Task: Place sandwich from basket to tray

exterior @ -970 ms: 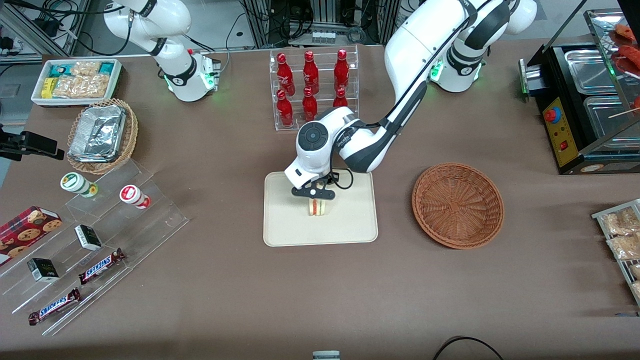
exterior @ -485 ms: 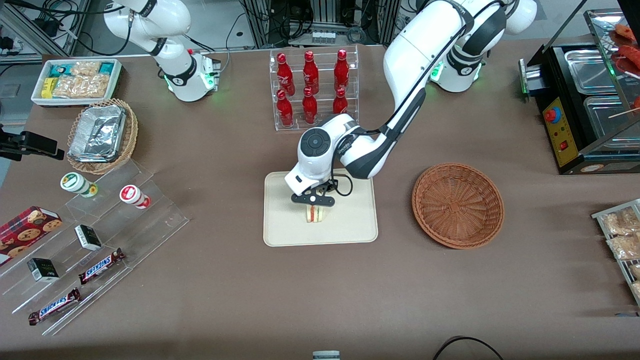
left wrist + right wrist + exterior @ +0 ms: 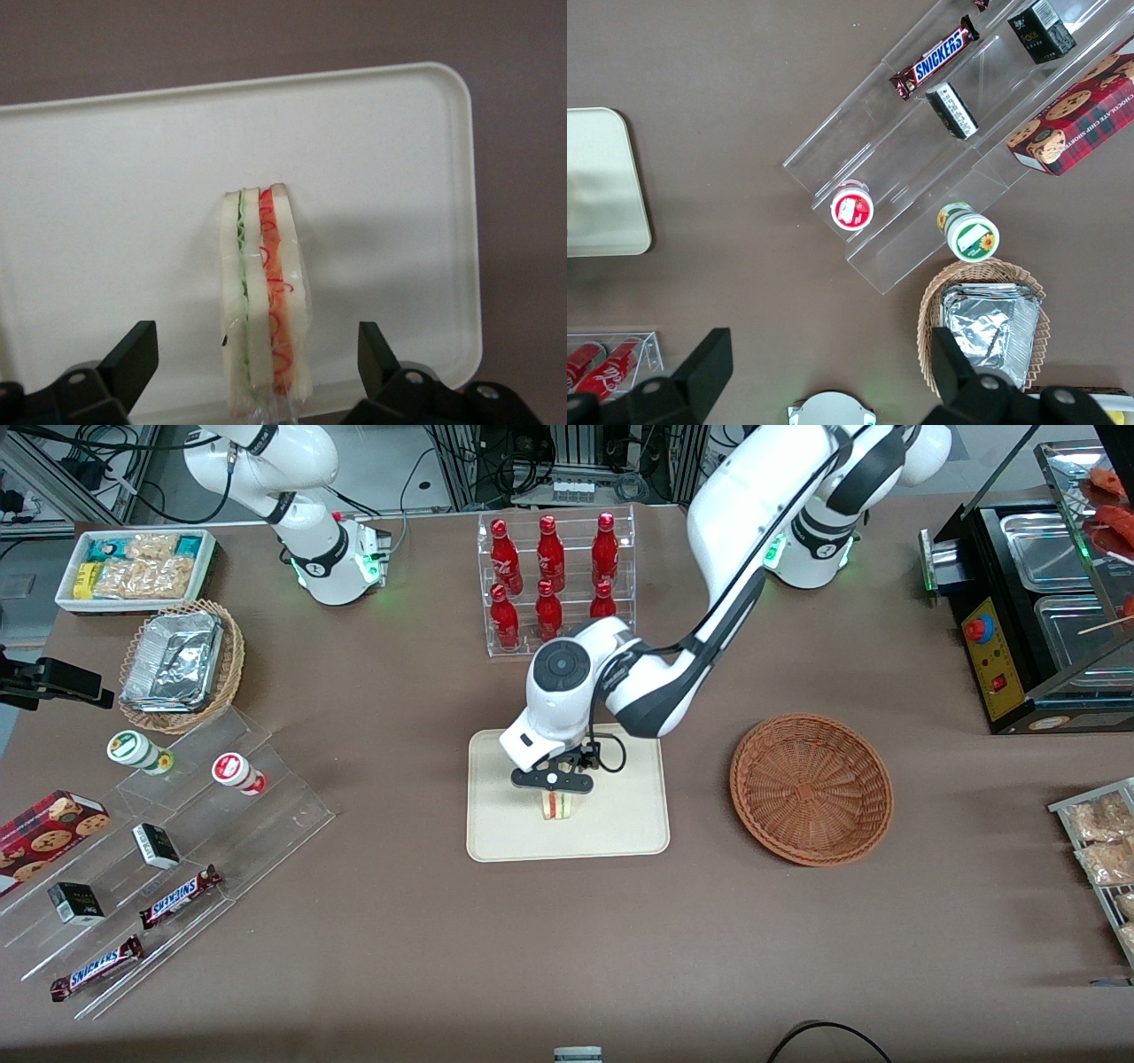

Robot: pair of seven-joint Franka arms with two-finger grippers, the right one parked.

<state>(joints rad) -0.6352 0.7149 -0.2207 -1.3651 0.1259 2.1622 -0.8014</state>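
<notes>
Cream tray, sandwich mid-tray, gripper spread above

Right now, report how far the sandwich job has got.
Done: the basket is empty and the sandwich stands on edge on the tray. In hand: the gripper hangs just above it, fingers open and clear of it. Left: only pulling the arm away.

Sandwich on tray; claw just above; basket beside tray.
</notes>
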